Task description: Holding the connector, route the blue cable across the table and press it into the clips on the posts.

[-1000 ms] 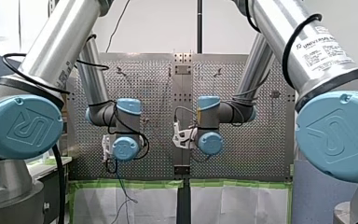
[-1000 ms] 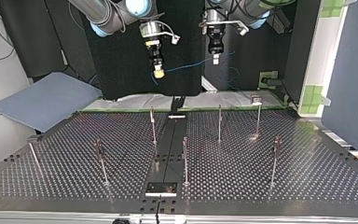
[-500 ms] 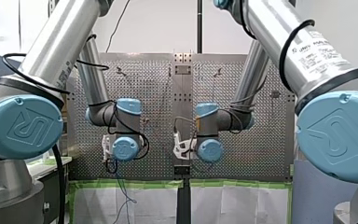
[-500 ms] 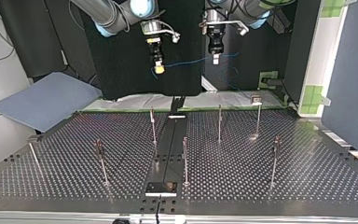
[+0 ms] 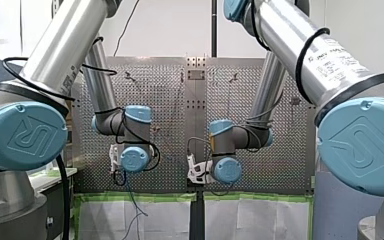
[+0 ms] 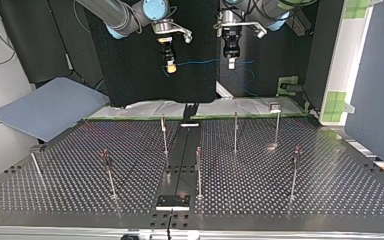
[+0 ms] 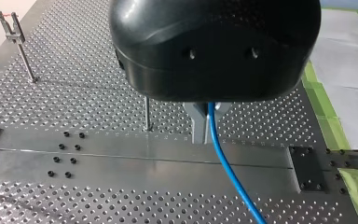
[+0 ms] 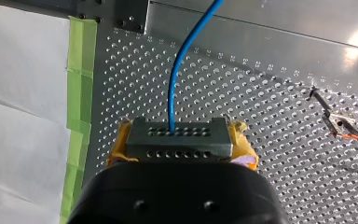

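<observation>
Top view has the blue cable (image 6: 203, 62) strung nearly level, side to side, between two raised grippers. My right gripper (image 6: 170, 68) clamps the grey connector (image 8: 176, 138) in its yellow pads (image 8: 245, 143), and my left gripper (image 6: 232, 64) is pinched narrowly on the line. Both hang beyond the far edge of the table (image 6: 330, 192). The clip posts (image 6: 164, 134) stand lower and nearer this camera, so I'd judge the span must come down and forward.

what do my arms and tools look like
Silver tubes, light-blue joint caps with a logo, black cables looped outside. My right arm carries a Universal Robots label. My right tool has yellow pads; my left tool, a rounded black housing.
</observation>
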